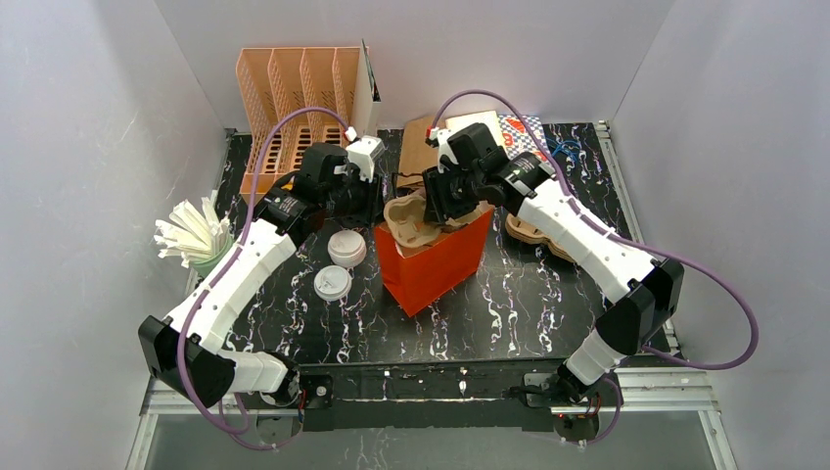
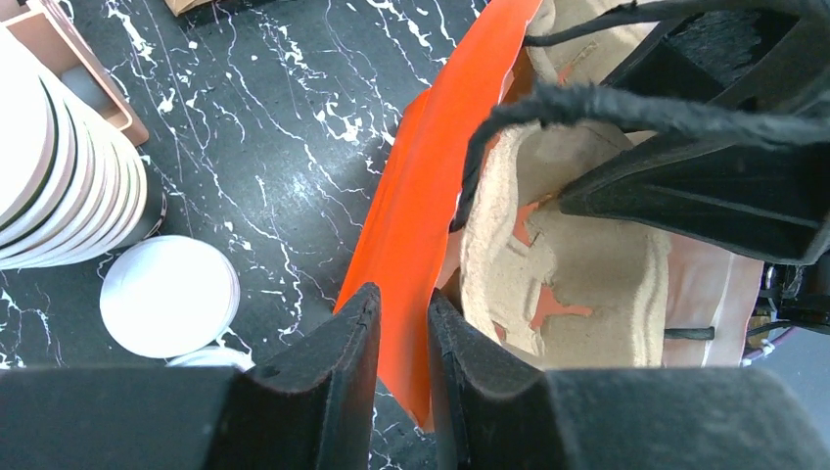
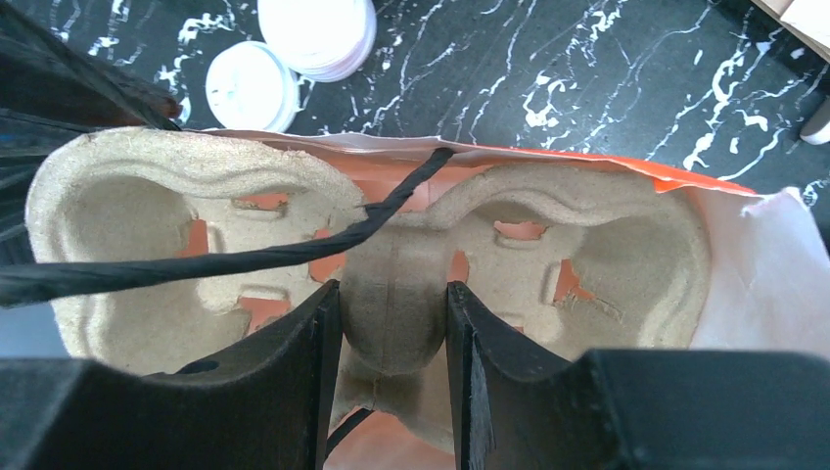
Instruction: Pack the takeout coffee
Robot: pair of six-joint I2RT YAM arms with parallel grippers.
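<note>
Right end effector (image 3: 391,305) is clamped narrow on the centre ridge of the pulp carrier (image 3: 607,264), the balance point, but the tray hangs tilted in the mouth of the orange bag (image 1: 438,269); left end effector (image 2: 403,315) pinches the bag's wall, nearly closed, to hold that mouth wide; both wells are empty; the takeout coffee I cannot find in any view, perhaps hidden behind the arms; stacked white cups (image 2: 59,186) and a loose lid (image 2: 168,294) wait beside the bag on the worktop (image 1: 548,294).
</note>
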